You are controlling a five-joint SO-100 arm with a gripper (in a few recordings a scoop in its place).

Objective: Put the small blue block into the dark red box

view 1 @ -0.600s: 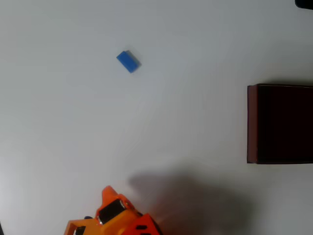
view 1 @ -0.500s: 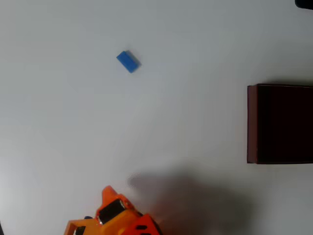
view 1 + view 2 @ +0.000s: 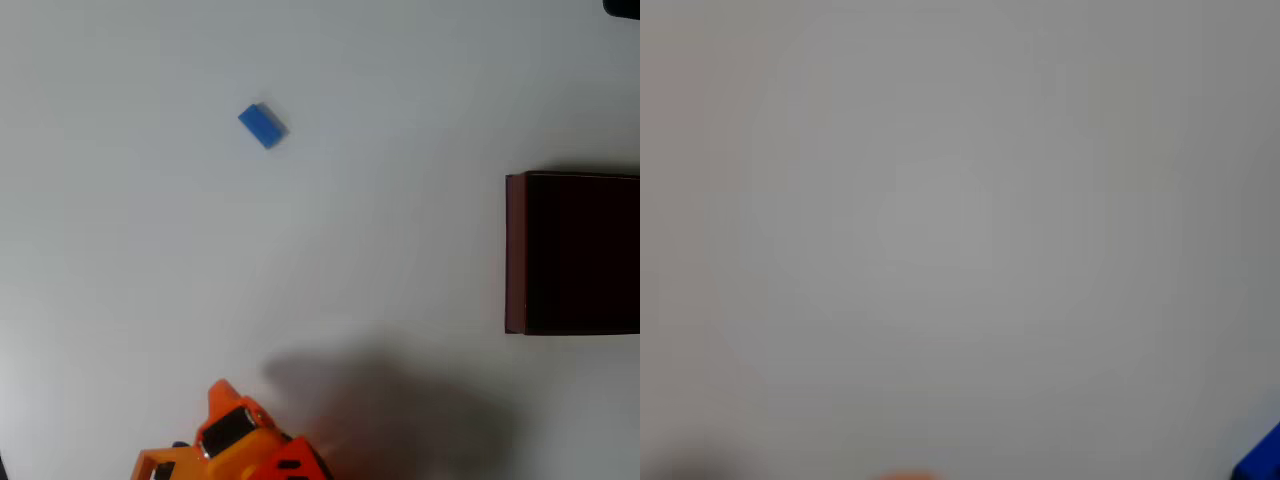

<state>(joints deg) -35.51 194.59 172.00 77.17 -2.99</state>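
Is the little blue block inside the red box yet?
No, it's out. The small blue block lies on the white table, far from the dark red box.

A plain white matte desk (image 3: 400, 90) spans the overhead view. A soft grey shadow (image 3: 390, 410) lies at lower centre, and a small black object (image 3: 624, 6) cuts the upper right corner.

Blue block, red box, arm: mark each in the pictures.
small blue block (image 3: 263, 126), overhead view, top face.
dark red box (image 3: 515, 252), overhead view, left maroon wall.
orange arm (image 3: 237, 437), overhead view, body at bottom edge.
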